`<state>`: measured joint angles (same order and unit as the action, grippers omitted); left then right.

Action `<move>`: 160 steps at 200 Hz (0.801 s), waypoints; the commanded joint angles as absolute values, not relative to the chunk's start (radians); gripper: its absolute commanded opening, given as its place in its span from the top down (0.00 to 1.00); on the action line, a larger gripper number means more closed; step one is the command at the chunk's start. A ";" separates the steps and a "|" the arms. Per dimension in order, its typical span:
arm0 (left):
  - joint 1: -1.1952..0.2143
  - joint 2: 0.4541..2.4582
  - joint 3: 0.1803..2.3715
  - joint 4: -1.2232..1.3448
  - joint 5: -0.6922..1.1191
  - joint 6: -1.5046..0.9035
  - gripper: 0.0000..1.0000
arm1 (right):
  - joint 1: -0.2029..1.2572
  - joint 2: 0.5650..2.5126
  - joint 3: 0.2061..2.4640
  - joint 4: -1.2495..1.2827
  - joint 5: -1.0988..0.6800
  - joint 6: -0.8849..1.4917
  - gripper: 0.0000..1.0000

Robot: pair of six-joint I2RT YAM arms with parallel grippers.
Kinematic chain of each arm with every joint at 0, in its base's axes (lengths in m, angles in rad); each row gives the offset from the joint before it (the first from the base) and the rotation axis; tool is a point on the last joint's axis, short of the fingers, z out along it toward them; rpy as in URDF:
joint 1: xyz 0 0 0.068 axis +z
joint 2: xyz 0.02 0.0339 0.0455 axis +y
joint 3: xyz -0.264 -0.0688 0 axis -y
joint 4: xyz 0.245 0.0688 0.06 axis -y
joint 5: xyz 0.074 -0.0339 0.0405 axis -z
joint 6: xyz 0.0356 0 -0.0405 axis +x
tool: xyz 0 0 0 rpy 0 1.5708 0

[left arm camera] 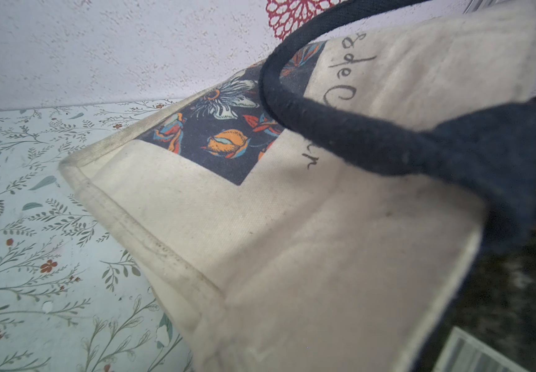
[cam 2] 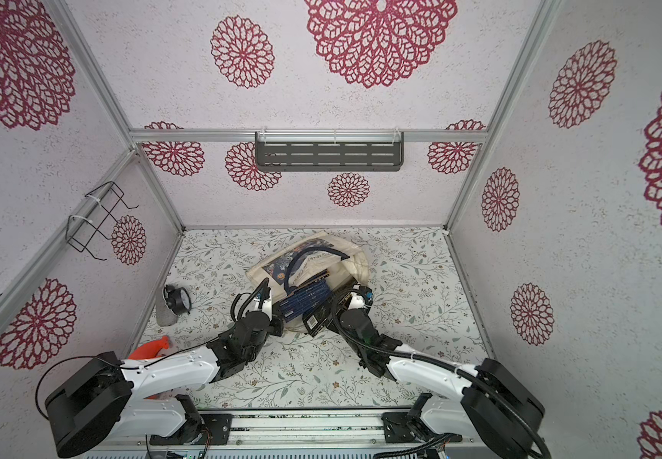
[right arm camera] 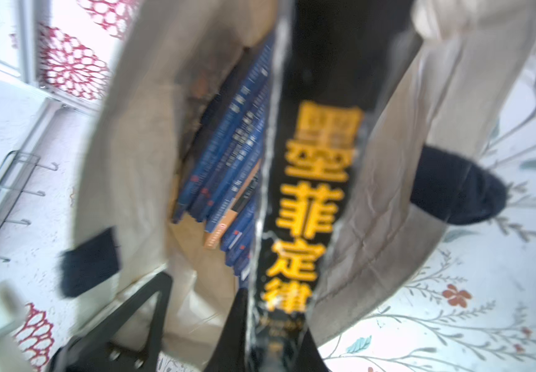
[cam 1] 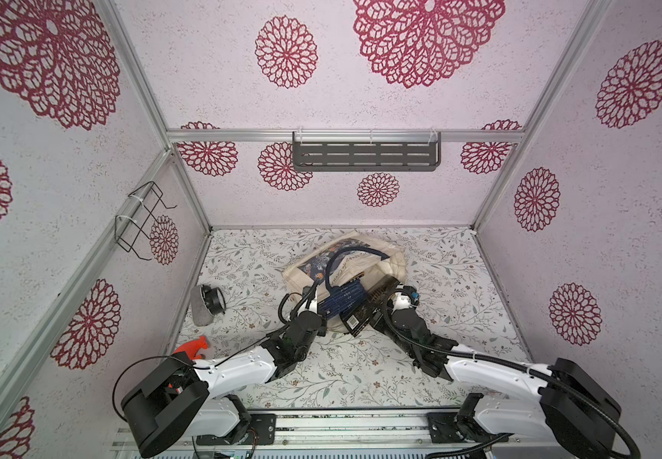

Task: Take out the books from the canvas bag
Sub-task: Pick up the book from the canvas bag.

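The cream canvas bag (cam 1: 381, 258) lies on its side mid-table, mouth toward me, with its navy handle (cam 1: 341, 254) arched over it. Several dark-blue books (cam 1: 341, 297) show spine-up in the mouth (right arm camera: 234, 154). A black book with yellow characters (right arm camera: 318, 180) sticks out at the right side of the mouth (cam 1: 363, 314). My right gripper (right arm camera: 276, 322) is shut on its spine. My left gripper (cam 1: 312, 304) is at the left edge of the mouth, shut on the bag's fabric (left arm camera: 292, 241). That fabric hides its fingers in the left wrist view.
A small black round clock on a grey pad (cam 1: 208, 302) lies near the left wall. An orange object (cam 1: 196, 345) sits by my left arm. A wire rack (cam 1: 142, 220) hangs on the left wall and a dark shelf (cam 1: 365, 155) on the back wall.
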<state>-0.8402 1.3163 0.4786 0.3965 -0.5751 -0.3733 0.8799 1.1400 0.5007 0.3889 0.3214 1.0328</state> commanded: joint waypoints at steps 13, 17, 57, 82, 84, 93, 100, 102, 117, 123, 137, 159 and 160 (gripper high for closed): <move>-0.838 1.305 0.505 0.371 -0.611 -0.351 1.00 | 0.874 0.939 0.525 0.363 0.418 0.840 1.00; -0.838 1.305 0.505 0.371 -0.613 -0.351 1.00 | 0.871 0.917 0.525 0.355 0.425 0.824 1.00; -0.840 1.290 0.505 0.356 -0.641 -0.336 1.00 | 0.840 0.704 0.518 0.249 0.558 0.716 1.00; -0.839 1.272 0.499 0.347 -0.685 -0.329 1.00 | 0.797 0.589 0.517 0.173 0.640 0.698 1.00; -0.839 1.271 0.499 0.347 -0.689 -0.329 1.00 | 0.793 0.580 0.515 0.171 0.646 0.697 1.00; -0.839 1.269 0.499 0.346 -0.703 -0.325 1.00 | 0.771 0.544 0.503 0.164 0.670 0.695 1.00; -0.839 1.270 0.500 0.344 -0.715 -0.324 1.00 | 0.750 0.517 0.495 0.151 0.683 0.704 1.00; -0.838 1.270 0.500 0.343 -0.718 -0.323 1.00 | 0.744 0.509 0.494 0.147 0.685 0.707 1.00; -0.839 1.273 0.500 0.341 -0.737 -0.322 1.00 | 0.692 0.470 0.469 0.146 0.687 0.721 1.00; -0.837 1.274 0.502 0.338 -0.742 -0.322 1.00 | 0.667 0.461 0.460 0.141 0.688 0.737 1.00; -0.838 1.279 0.505 0.335 -0.755 -0.319 1.00 | 0.609 0.457 0.438 0.137 0.663 0.774 1.00; -0.839 1.282 0.508 0.328 -0.775 -0.318 1.00 | 0.518 0.492 0.412 0.162 0.589 0.827 1.00; -0.837 1.282 0.508 0.328 -0.776 -0.318 1.00 | 0.513 0.495 0.412 0.163 0.585 0.829 1.00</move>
